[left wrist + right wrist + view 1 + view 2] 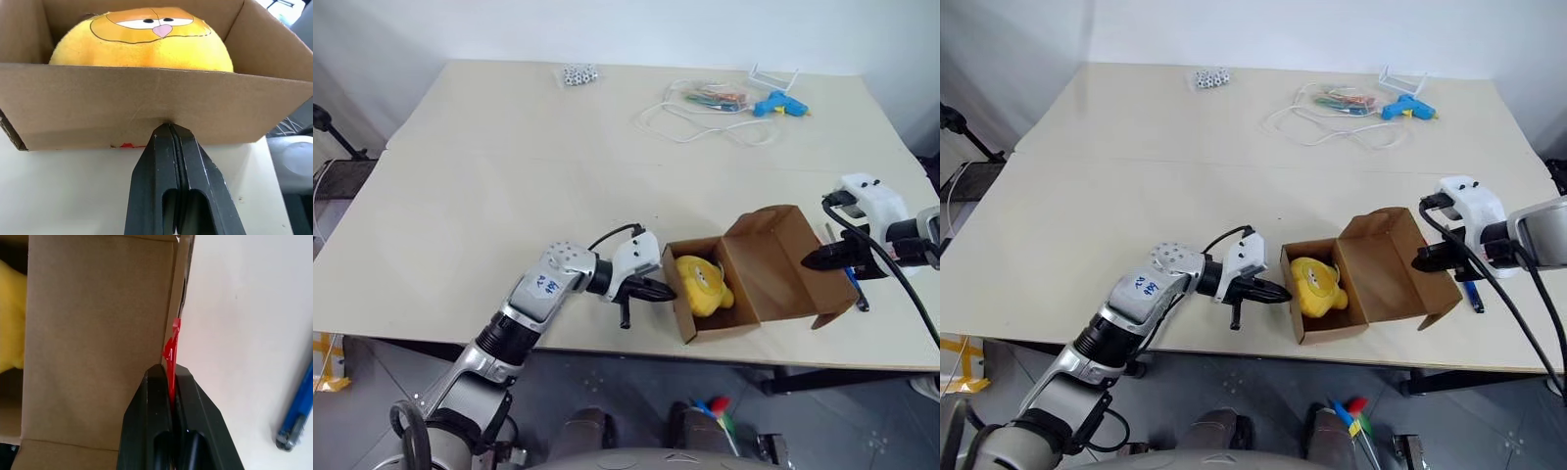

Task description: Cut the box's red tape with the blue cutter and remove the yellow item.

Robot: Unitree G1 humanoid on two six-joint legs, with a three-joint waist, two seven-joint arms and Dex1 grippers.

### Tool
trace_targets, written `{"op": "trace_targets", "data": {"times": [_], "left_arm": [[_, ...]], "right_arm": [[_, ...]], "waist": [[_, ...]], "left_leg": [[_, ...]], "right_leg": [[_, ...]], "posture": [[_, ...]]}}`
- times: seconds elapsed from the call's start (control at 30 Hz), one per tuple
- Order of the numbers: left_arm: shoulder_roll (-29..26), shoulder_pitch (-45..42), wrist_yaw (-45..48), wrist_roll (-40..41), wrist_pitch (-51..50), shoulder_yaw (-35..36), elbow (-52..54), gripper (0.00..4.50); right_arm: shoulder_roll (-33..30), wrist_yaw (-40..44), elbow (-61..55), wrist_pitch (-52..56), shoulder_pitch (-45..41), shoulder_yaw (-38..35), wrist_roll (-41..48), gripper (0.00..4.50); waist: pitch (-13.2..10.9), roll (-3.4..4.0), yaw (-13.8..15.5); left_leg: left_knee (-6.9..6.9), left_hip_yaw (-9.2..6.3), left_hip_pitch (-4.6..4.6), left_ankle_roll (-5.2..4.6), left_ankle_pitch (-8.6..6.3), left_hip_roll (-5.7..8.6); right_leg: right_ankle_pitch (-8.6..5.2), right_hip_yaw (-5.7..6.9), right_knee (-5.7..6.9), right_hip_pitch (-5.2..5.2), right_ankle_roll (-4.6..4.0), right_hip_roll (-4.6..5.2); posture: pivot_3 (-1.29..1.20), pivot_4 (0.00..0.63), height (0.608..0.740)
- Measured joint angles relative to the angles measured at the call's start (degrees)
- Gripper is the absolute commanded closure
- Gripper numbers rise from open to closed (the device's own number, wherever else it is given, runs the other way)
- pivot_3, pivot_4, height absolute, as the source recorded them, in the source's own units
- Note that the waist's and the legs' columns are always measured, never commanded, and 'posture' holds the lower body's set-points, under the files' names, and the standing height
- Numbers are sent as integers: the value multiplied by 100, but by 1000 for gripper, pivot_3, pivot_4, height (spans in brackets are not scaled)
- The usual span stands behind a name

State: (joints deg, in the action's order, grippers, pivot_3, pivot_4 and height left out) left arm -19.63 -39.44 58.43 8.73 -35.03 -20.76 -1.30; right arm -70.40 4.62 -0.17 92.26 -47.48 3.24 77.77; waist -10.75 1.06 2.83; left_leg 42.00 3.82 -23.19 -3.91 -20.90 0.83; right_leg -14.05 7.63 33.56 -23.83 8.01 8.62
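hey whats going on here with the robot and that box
The cardboard box lies open near the table's front edge, with the yellow plush toy still inside. The right gripper is shut on the lid flap's edge, where a strip of red tape sticks up. The left gripper is shut, its tips against the box's near wall. The blue cutter lies on the table beside the box.

Brown cardboard box [773, 269] — a yellow plush [700, 284] inside, dark lines on its face; red tape [171, 357] at the flap; blue cutter [296, 413] — cream table [509, 176].
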Motion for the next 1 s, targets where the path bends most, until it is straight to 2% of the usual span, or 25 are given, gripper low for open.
{"op": "trace_targets", "data": {"times": [0.1, 0.17, 0.27, 0.37, 0.43, 0.47, 0.53, 0.57, 0.63, 0.7, 0.77, 0.87, 1.0], "left_arm": [[-70, -15, -110, -1, -97, 57, 4, 4500], [-173, -14, -137, -12, -190, 50, 14, 4113], [-411, -9, -134, -12, -202, 64, 25, 3346], [-791, 144, 36, 227, 7, 534, 38, 2384], [-1157, 255, 222, 427, 305, 994, -10, 1789], [-1428, 326, 367, 547, 494, 1312, -79, 1457], [-1790, 544, 617, 742, 669, 1709, -306, 829], [-2029, 675, 789, 864, 759, 1959, -418, 518], [-2464, 854, 1068, 1076, 1021, 2544, -601, 5], [-2839, 1304, 1313, 1160, 1538, 3028, -858, 5], [-3221, 1831, 1503, 1129, 1713, 3255, -1318, 5], [-3604, 2472, 1808, 1137, 1677, 3366, -1563, 5], [-4026, 3105, 2061, 1139, 1574, 3382, -1297, 5]], "right_arm": [[307, -259, -105, 0, 422, -409, 73, 4469], [532, -440, -222, -10, 755, -710, 143, 4500], [828, -589, -453, -107, 1316, -1298, 199, 3845], [1074, -483, -611, -645, 1888, -2241, 95, 2790], [1073, 76, -958, -1268, 2314, -2979, -163, 2098], [1051, 529, -1179, -1740, 2607, -3419, -436, 1720], [983, 1567, -1421, -2514, 3359, -3931, -1010, 1034], [940, 2234, -1504, -2889, 3793, -4218, -1299, 679], [816, 3448, -1556, -3525, 4426, -4721, -1739, 39], [773, 4338, -1545, -4145, 4790, -5008, -2173, 39], [698, 4890, -1524, -4445, 4895, -5148, -2386, 39], [488, 5925, -1950, -4875, 5120, -5122, -2514, 39], [490, 6872, -2707, -5520, 5426, -4942, -2759, 39]], "waist": [[0, 0, 20], [0, -1, 12], [0, 0, 6], [-2, 4, -8], [-3, 5, -9], [-3, 4, -10], [208, 9, 28], [327, 16, 31], [394, 9, 16], [503, 7, -30], [518, 16, -137], [535, -2, -217], [588, -67, -267]], "left_leg": [[1, 0, 1, 1, 1, 0], [0, 3, 1, 1, 1, 0], [-3, 6, 4, 3, 2, -2], [-5, 17, 7, 4, 3, -3], [-9, 17, 9, 7, 4, -6], [-11, 16, 14, 9, 4, -9], [-60, 30, 8, 12, 4, 0], [-87, 66, 35, 17, -1, 33], [-143, 93, 101, 15, -1, 34], [-183, 142, 126, 10, 1, 31], [-213, 151, 211, 4, -4, 22], [-207, 147, 219, 2, -9, -24], [-197, 147, 227, 38, -40, -40]], "right_leg": [[2, 2, 1, 3, 4, -1], [6, 2, 1, 2, 11, -3], [8, 4, 3, 2, 15, -6], [8, 0, 2, -1, 16, -7], [8, 2, -1, -1, 17, -12], [8, 1, 2, 0, 17, -14], [20, -10, 0, -31, 39, -18], [24, -6, 10, -24, 46, -18], [25, 5, -70, 51, 50, -22], [25, -2, -110, 58, 50, -20], [23, -3, -147, 137, 45, -18], [21, -18, -142, 123, 25, -16], [22, -21, -66, 88, 21, -14]], "posture": [[0, 150, 740], [0, 150, 740], [0, 150, 740], [0, 150, 740], [0, 150, 740], [0, 0, 740], [0, 0, 740], [0, 0, 740], [0, 0, 740], [0, 0, 740], [0, 0, 740], [0, 0, 740], [0, 0, 740]]}}
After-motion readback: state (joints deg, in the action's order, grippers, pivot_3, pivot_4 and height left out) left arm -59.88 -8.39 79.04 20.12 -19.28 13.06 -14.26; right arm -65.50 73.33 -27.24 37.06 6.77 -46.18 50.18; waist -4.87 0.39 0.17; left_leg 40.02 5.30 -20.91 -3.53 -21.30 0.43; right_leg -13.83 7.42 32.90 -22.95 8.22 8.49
